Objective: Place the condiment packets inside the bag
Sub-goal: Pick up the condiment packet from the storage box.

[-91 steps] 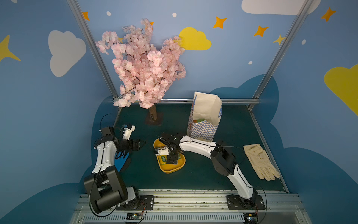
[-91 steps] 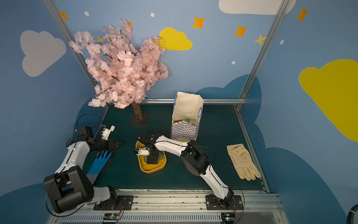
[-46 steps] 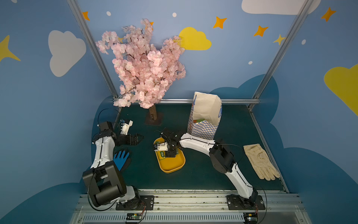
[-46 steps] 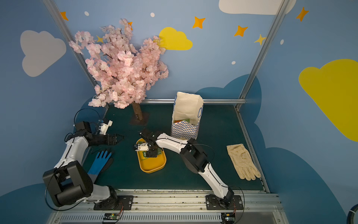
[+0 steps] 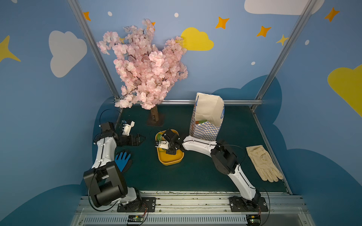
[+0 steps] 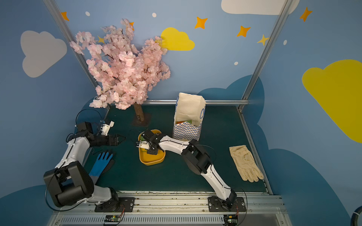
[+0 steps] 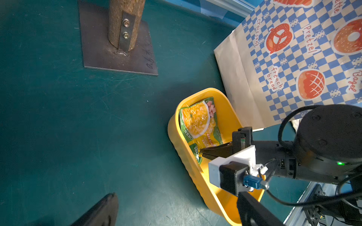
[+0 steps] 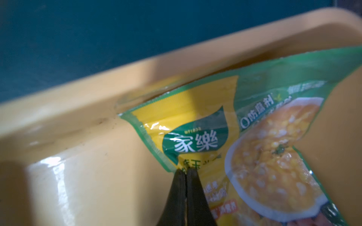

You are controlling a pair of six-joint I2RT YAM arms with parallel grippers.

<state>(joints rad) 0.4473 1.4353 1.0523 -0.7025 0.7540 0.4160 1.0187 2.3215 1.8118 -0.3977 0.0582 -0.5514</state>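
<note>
One green condiment packet [image 8: 254, 137] with a corn-soup picture lies in the yellow tray [image 8: 78, 117]. My right gripper [image 8: 185, 171] is shut on the packet's edge beside the logo. The left wrist view shows the same packet [image 7: 197, 121] leaning on the tray wall, with the right gripper [image 7: 202, 153] pinching its near end. The checkered paper bag [image 5: 207, 117] stands open just behind the tray [image 5: 170, 161], and another packet [image 5: 200, 122] shows inside it. My left gripper [image 5: 142, 138] hovers open and holds nothing, left of the tray.
A pink blossom tree [image 5: 148, 68] on a metal base plate [image 5: 154, 119] stands at the back left. A blue glove [image 5: 122, 159] lies beside the left arm, and a beige glove [image 5: 262, 162] lies at the right. A metal rail runs along the table's far edge.
My right gripper has shifted toward the tray's far end and closed on the packet. The left gripper has moved a little farther away, still open.
</note>
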